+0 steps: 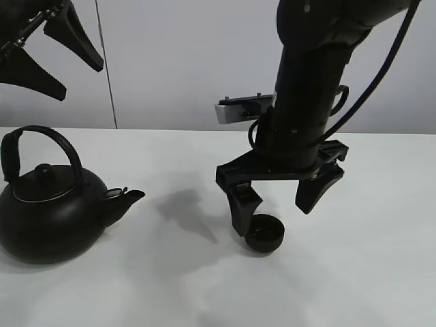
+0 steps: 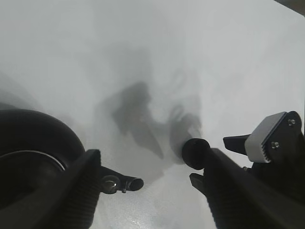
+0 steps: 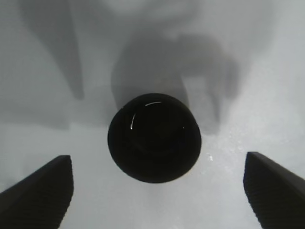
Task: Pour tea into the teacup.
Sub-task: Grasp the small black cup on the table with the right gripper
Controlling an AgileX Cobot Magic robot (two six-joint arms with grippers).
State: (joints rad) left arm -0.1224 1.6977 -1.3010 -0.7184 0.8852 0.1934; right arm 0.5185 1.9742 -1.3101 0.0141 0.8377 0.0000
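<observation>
The small black teacup stands upright on the white table, right of centre. My right gripper hangs just above it, open and empty, with one finger close beside the cup's rim. The right wrist view shows the cup from above, between the spread fingers, with a thin glint inside; I see no stream of tea. The black kettle with its arched handle stands at the left, spout toward the cup. My left gripper is open and empty, raised high above the kettle.
In the left wrist view my left gripper looks down past the kettle and its spout, with the cup and the right gripper beyond. The white table meets a grey wall behind.
</observation>
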